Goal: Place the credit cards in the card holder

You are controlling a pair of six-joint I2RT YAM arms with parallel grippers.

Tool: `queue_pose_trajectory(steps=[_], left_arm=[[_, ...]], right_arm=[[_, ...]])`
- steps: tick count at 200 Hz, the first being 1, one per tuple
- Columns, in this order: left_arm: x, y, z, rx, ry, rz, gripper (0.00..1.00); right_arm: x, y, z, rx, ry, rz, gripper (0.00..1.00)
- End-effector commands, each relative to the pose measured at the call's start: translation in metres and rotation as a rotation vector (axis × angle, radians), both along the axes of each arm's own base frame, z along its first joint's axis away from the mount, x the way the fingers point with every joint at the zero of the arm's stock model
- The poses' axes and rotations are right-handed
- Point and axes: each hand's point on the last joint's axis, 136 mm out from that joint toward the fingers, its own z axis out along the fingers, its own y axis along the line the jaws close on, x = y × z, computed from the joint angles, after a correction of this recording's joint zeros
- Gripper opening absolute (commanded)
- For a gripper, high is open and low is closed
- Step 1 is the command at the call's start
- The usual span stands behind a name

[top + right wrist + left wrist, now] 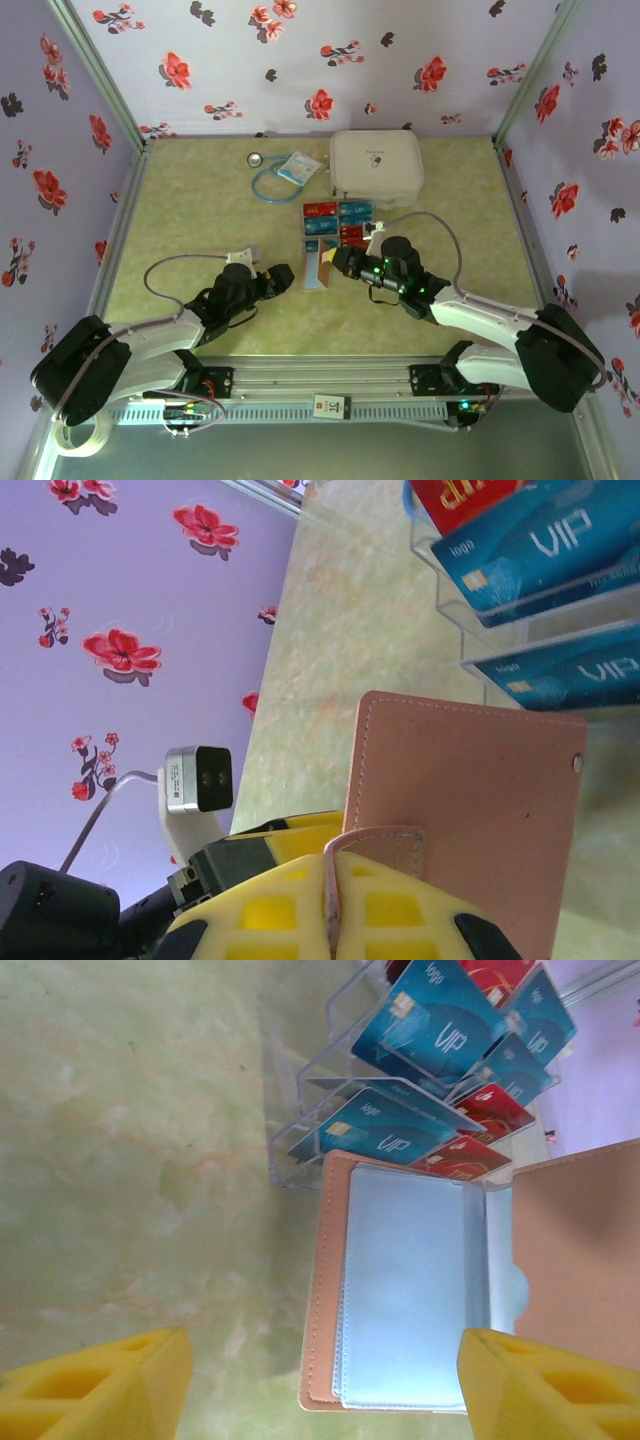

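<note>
A white rounded zip case (376, 165) sits at the upper middle of the green marbled table (200, 220); to its left lie a pale blue packet (298, 167), a looped blue cord (268, 188) and a small round silvery thing (256, 159), all close together. A tiered clear plastic rack (285, 1110) stands just below the case in the top view; lilac walls (300, 60) printed with red flowers enclose the table; a roll of tape (75, 440) lies in the lower left corner and a small white label (331, 406) at the bottom middle.

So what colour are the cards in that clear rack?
Some credit cards are blue, others red; the left wrist view shows them best.
</note>
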Motion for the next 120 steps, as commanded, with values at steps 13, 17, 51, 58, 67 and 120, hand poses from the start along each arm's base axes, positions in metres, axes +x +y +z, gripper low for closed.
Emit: queue_pose_trajectory(steps=[13, 17, 51, 58, 67, 120], left_arm=[[0.004, 0.006, -0.011, 0.074, 0.011, 0.01, 0.72], [0.004, 0.006, -0.012, 0.079, 0.016, 0.009, 0.72], [0.004, 0.006, -0.019, 0.144, 0.044, -0.01, 0.72], [0.003, 0.007, -0.023, 0.156, 0.052, -0.013, 0.72], [0.002, 0.008, -0.025, 0.165, 0.057, -0.016, 0.73], [0.008, 0.0, -0.023, 0.19, 0.058, -0.037, 0.73]], right_arm=[[-0.001, 0.005, 0.004, 0.095, -0.004, 0.01, 0.0], [-0.002, 0.004, 0.002, 0.091, -0.001, 0.007, 0.0], [-0.006, -0.008, -0.019, 0.031, 0.015, -0.013, 0.0], [-0.007, -0.012, -0.025, 0.013, 0.021, -0.016, 0.0], [-0.009, -0.017, -0.031, -0.009, 0.025, -0.022, 0.0], [-0.02, -0.064, -0.075, -0.169, 0.086, -0.09, 0.0]])
